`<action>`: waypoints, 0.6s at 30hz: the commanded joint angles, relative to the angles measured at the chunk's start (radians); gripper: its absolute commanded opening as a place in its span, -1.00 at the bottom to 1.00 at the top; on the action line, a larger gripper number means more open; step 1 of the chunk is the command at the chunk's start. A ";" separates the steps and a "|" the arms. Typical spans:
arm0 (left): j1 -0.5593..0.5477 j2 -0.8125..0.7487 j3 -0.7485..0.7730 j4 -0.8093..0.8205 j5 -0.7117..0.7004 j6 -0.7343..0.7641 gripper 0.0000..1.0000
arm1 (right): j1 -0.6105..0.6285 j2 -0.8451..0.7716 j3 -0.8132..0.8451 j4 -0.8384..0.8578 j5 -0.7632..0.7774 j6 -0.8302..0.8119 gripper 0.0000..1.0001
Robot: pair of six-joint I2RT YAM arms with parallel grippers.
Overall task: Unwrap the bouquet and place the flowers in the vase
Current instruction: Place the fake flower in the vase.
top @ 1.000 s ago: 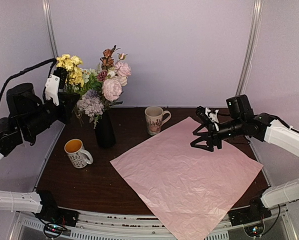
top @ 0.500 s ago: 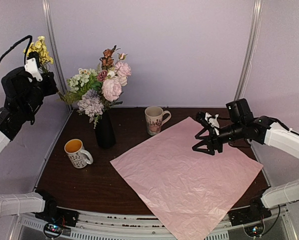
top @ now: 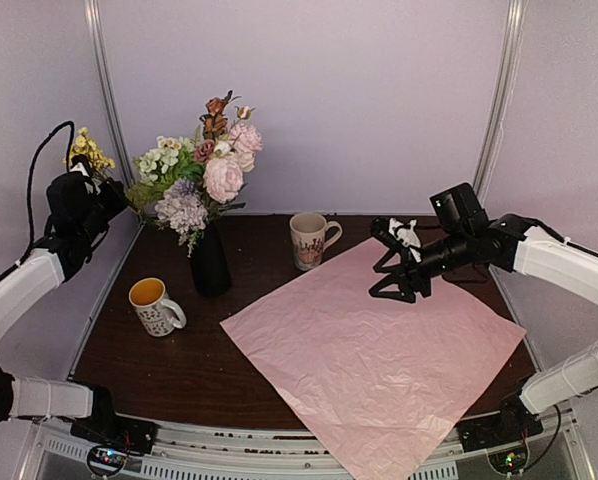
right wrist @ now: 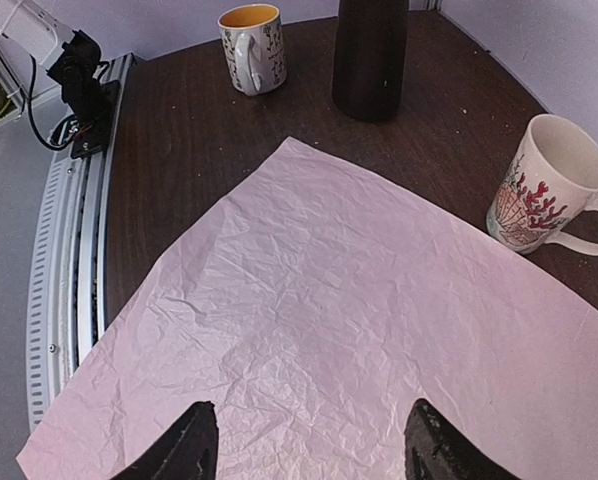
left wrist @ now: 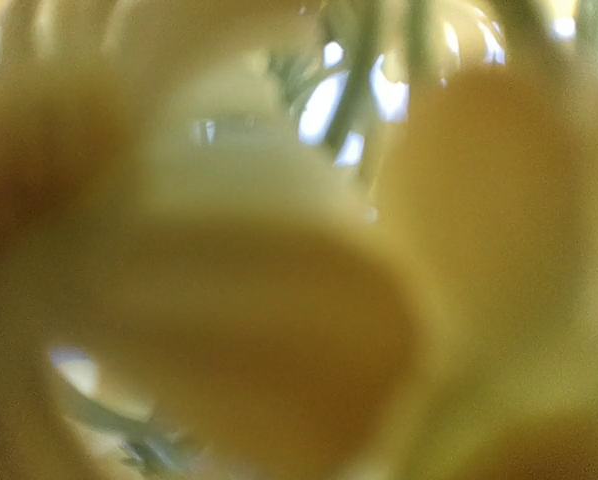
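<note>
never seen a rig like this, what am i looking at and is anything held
Two robot arms, each ending in a two-finger gripper, are bolted at the near edge of a dark table. The wide picture looks down from above and behind them; the other two come from cameras on their wrists. On the table are a pink paper sheet, a cream patterned mug, an orange-lined mug and a black vase of flowers. The left gripper is shut on a sprig of yellow flowers, which blurs its camera. The right gripper hangs open over the paper, empty.
</note>
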 commanded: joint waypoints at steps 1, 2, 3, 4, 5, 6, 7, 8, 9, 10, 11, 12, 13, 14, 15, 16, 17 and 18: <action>0.009 0.065 0.013 0.248 0.131 -0.100 -1.00 | 0.033 0.026 -0.004 0.055 0.048 -0.014 0.28; 0.009 0.080 0.011 0.275 0.150 -0.117 -1.00 | 0.050 0.043 -0.002 0.087 0.065 -0.017 0.28; 0.008 0.092 0.010 0.296 0.167 -0.133 -1.00 | 0.067 0.063 0.006 0.114 0.084 -0.021 0.29; 0.009 0.101 0.010 0.312 0.184 -0.145 -1.00 | 0.082 0.093 0.033 0.131 0.098 -0.023 0.30; 0.008 0.106 0.008 0.322 0.199 -0.155 -1.00 | 0.097 0.129 0.070 0.135 0.106 -0.021 0.30; 0.009 0.105 0.004 0.331 0.206 -0.164 -1.00 | 0.108 0.165 0.106 0.133 0.106 -0.016 0.30; 0.008 0.104 0.000 0.337 0.213 -0.172 -1.00 | 0.120 0.201 0.145 0.130 0.103 -0.010 0.30; 0.009 0.100 -0.002 0.341 0.222 -0.177 -1.00 | 0.131 0.233 0.178 0.129 0.099 -0.007 0.30; 0.008 0.095 0.001 0.338 0.231 -0.177 -1.00 | 0.139 0.261 0.210 0.129 0.097 -0.006 0.30; 0.008 0.093 0.006 0.331 0.240 -0.178 -1.00 | 0.147 0.286 0.235 0.130 0.095 -0.004 0.30; 0.008 0.091 0.017 0.320 0.248 -0.177 -1.00 | 0.153 0.308 0.257 0.131 0.093 -0.002 0.30; 0.008 0.092 0.026 0.308 0.257 -0.175 -1.00 | 0.157 0.327 0.273 0.132 0.090 0.001 0.30; 0.009 0.094 0.033 0.295 0.263 -0.172 -1.00 | 0.159 0.342 0.285 0.136 0.085 0.005 0.31; 0.008 0.099 0.037 0.289 0.270 -0.173 -1.00 | 0.160 0.356 0.292 0.140 0.081 0.009 0.30; 0.008 0.107 0.043 0.283 0.280 -0.176 -1.00 | 0.162 0.369 0.297 0.147 0.080 0.012 0.31; 0.008 0.115 0.050 0.273 0.288 -0.182 -1.00 | 0.163 0.376 0.300 0.155 0.079 0.017 0.31; 0.008 0.126 0.054 0.264 0.297 -0.186 -1.00 | 0.162 0.385 0.304 0.162 0.077 0.021 0.31; 0.008 0.135 0.054 0.261 0.307 -0.193 -1.00 | 0.162 0.393 0.310 0.167 0.075 0.024 0.31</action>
